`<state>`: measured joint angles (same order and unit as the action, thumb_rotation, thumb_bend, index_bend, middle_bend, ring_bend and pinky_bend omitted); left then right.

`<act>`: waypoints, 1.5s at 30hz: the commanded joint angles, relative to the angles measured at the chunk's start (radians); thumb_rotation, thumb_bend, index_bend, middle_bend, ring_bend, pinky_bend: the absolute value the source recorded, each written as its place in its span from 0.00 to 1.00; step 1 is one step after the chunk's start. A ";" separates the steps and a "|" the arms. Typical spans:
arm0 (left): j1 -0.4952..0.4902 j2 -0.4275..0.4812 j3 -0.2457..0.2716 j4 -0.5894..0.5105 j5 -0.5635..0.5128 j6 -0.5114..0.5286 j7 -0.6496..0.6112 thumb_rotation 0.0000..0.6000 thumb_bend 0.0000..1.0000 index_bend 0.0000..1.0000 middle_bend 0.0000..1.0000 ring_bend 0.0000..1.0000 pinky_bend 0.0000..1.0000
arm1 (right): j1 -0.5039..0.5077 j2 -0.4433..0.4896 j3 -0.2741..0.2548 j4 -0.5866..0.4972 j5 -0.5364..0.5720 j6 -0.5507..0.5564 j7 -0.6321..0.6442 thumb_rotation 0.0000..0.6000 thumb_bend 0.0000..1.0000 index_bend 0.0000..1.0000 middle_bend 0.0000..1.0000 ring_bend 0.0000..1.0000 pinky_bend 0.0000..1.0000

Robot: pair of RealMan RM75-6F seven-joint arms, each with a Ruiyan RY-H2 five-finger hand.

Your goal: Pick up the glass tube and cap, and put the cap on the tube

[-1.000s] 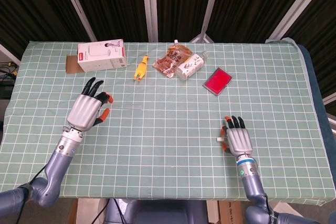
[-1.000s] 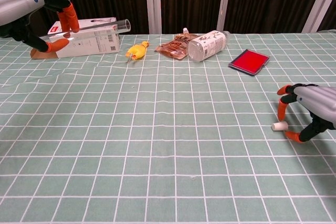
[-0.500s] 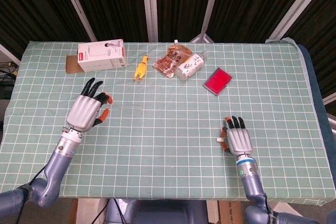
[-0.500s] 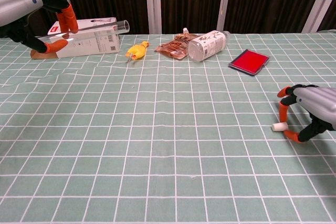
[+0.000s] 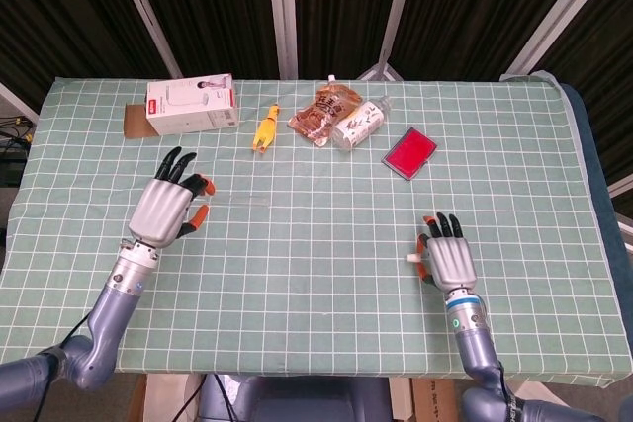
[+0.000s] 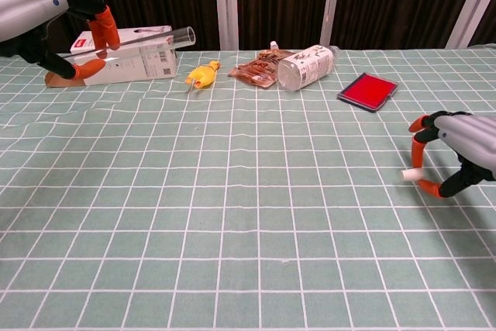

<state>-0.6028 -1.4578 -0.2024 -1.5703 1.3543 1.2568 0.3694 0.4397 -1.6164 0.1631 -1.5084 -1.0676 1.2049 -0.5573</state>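
My left hand (image 5: 168, 207) hovers over the table's left side and pinches one end of the clear glass tube (image 6: 147, 38) between thumb and a finger. The tube lies level and points right; in the head view it is only a faint line (image 5: 237, 203). My right hand (image 5: 448, 259) is low over the right front of the table. It pinches the small white cap (image 6: 411, 175) between an orange fingertip and the thumb, and the cap (image 5: 411, 258) sticks out on the hand's left side. The two hands are far apart.
Along the back of the green checked cloth (image 5: 316, 244) lie a white box (image 5: 190, 104), a yellow toy chicken (image 5: 265, 128), a brown snack pouch (image 5: 321, 111), a lying bottle (image 5: 359, 124) and a red card (image 5: 410, 152).
The right hand has closed on the cap and raised it slightly off the cloth. The left hand has shifted a little, still holding the tube.
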 commanded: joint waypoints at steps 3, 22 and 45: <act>-0.003 -0.078 -0.019 0.010 -0.052 -0.009 -0.066 1.00 0.61 0.50 0.53 0.11 0.00 | 0.016 0.027 0.030 -0.039 -0.024 0.020 0.001 1.00 0.42 0.57 0.16 0.01 0.00; -0.077 -0.359 -0.049 0.252 -0.084 -0.043 -0.138 1.00 0.61 0.50 0.53 0.11 0.00 | 0.158 0.086 0.160 -0.102 -0.139 0.042 -0.025 1.00 0.42 0.57 0.18 0.01 0.00; -0.085 -0.469 -0.088 0.266 -0.146 -0.022 -0.072 1.00 0.61 0.50 0.53 0.11 0.00 | 0.267 -0.074 0.090 0.174 -0.436 0.131 -0.069 1.00 0.42 0.57 0.18 0.01 0.00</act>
<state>-0.6879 -1.9258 -0.2896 -1.3035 1.2099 1.2338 0.2962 0.7032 -1.6842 0.2519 -1.3415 -1.4998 1.3317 -0.6216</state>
